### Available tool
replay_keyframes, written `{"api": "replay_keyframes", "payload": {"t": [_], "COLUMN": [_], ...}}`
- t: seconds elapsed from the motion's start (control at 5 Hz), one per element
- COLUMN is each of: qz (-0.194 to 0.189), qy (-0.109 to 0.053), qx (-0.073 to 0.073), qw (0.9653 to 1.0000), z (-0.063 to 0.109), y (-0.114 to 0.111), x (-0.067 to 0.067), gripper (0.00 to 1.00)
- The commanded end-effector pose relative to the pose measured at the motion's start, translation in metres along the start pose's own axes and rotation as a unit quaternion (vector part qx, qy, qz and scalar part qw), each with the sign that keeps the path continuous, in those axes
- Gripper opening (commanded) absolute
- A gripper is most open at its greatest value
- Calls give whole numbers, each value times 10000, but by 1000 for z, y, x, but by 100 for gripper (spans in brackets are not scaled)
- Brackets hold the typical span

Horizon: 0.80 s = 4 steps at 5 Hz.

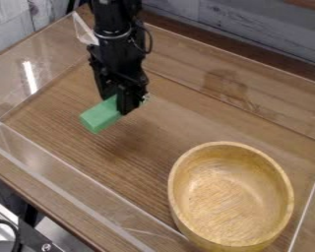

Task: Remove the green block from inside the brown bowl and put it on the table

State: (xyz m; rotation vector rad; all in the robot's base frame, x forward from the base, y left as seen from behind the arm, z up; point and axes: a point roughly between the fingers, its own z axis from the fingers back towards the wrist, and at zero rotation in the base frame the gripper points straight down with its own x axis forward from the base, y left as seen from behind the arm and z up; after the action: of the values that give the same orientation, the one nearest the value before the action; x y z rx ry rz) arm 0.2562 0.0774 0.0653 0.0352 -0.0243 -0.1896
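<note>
One block (101, 116) is clamped by its end in the fingers (122, 101), tilted, low over the worktop (187, 108), well apart from the emptied bowl (232, 197); release is judged next.

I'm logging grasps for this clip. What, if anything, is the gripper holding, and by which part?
The black gripper is shut on the small bright green block, pinching its upper right end.

surface: table (187, 108) (wood-grain, clear walls at its edges) | on it: brown bowl (232, 195), near right corner
</note>
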Motion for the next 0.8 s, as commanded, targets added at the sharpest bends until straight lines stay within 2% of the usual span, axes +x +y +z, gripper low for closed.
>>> {"api": "replay_keyframes", "payload": {"t": [0.0,0.2,0.6], "qz": [34,51,44], "qy": [-293,-308,-327], "qx": [115,92,12], "qw": [9995,9995,9995], "z": [10,6,3], "y": [8,9,11], "x": [13,14,18], "gripper": [0,100,100]}}
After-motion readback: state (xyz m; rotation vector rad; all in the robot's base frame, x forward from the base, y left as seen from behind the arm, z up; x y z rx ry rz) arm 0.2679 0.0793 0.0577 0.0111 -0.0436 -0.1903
